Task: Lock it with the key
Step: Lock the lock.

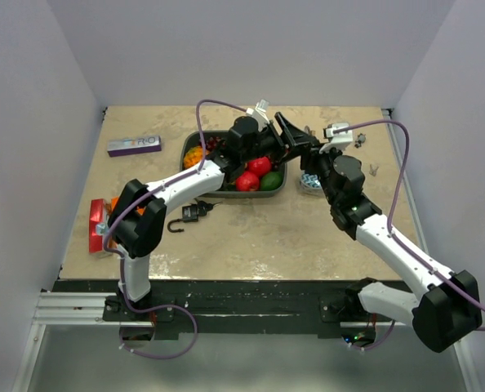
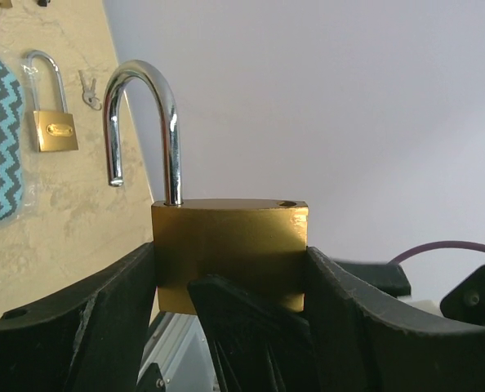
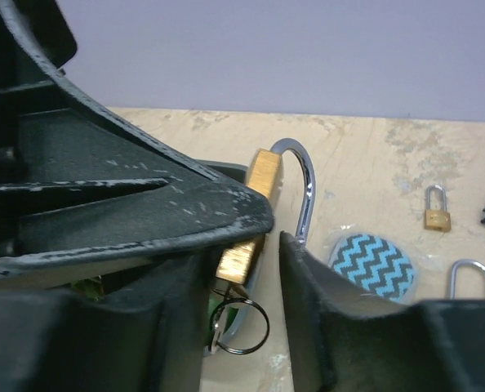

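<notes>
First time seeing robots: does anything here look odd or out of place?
The brass padlock held by the left gripper has its loop swung open, the free end hanging clear of its hole. Nothing looks spilled or broken.

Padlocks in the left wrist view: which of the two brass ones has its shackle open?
The large padlock in the left tool: one shackle leg stands free of the body. The small padlock on the table has both legs seated.

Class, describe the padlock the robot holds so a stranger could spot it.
Find the fruit tray mid-table; above it, the left tool clamps a brass padlock. Unlike the small brass padlock lying flat, this one is held aloft, shackle open, with a key ring hanging below.
</notes>
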`<state>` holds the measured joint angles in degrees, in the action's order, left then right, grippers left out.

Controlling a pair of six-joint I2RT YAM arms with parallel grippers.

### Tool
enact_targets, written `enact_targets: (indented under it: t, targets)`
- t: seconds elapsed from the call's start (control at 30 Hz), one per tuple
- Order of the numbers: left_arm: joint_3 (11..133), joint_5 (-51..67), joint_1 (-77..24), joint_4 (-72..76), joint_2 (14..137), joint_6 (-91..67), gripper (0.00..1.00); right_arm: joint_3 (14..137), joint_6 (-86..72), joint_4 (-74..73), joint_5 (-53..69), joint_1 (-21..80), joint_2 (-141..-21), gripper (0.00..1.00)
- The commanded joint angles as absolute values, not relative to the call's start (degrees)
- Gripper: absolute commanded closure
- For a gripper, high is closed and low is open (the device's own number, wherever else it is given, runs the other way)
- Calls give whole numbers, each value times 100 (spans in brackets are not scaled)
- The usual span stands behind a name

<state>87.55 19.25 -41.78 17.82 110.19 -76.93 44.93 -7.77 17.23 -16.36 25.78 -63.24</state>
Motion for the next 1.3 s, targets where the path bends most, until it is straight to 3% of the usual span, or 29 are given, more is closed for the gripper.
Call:
enact_targets:
  t: [0.0,0.03,0.07,0.13,0.27,0.3,0.33,0.37,0.4,0.43,0.5,0.6,0.7,0.83,1.0,1.07,1.13,1.27]
  targets:
    - [9114,1986,-4219,2576,10749,-7849,100,4702,-545,2153,-2057,2531,-6337,69]
    - [9114,1986,-4219,2558,10749,-7840,100,4711,-536,2162,-2057,2540,-6337,75]
    - [9097,1995,-4219,2532,10749,-7840,100,4746,-475,2162,-2022,2531,-6320,90]
    - [9053,1995,-4219,2531,10740,-7831,100,4781,-440,2101,-1978,2531,-6293,100]
    - [9009,2021,-4201,2558,10740,-7726,100,4939,-562,1741,-1899,2531,-6144,100]
    - [9000,2021,-4175,2566,10740,-7699,95,4957,-589,1732,-1838,2540,-6057,100]
    - [8965,2039,-4166,2584,10723,-7673,77,4974,-641,1662,-1793,2540,-6003,100]
    - [8930,2056,-4131,2636,10697,-7638,67,5027,-685,1505,-1802,2531,-5951,100]
    - [8843,2074,-4079,2645,10670,-7603,41,5036,-703,1433,-1793,2531,-5828,100]
    - [8790,2126,-4043,2680,10618,-7568,30,5036,-721,1389,-1784,2531,-5758,100]
    - [8579,2171,-3929,2803,10530,-7410,14,5054,-764,1205,-1758,2514,-5530,100]
    - [8307,2346,-3753,2961,10398,-7278,1,5159,-905,652,-1478,2409,-5248,100]
    - [7991,2574,-3543,3146,10231,-7111,1,5194,-1011,168,-1161,2207,-5063,100]
    - [7726,3224,-3191,3182,9950,-6181,1,5264,-1238,-350,135,1733,-4729,100]
    - [7902,3910,-2804,1163,9511,-2941,1,5396,-1599,-835,2124,1406,-4833,100]
    - [7657,3937,-2699,784,9046,-1504,1,5423,-1880,-835,3052,1406,-5070,100]
    - [7209,4691,-2567,581,8573,-445,1,5423,-2038,-765,3636,1415,-5229,100]
    - [6681,5536,-2347,-1066,7973,2600,1,5589,-2031,-703,4542,1406,-5572,100]
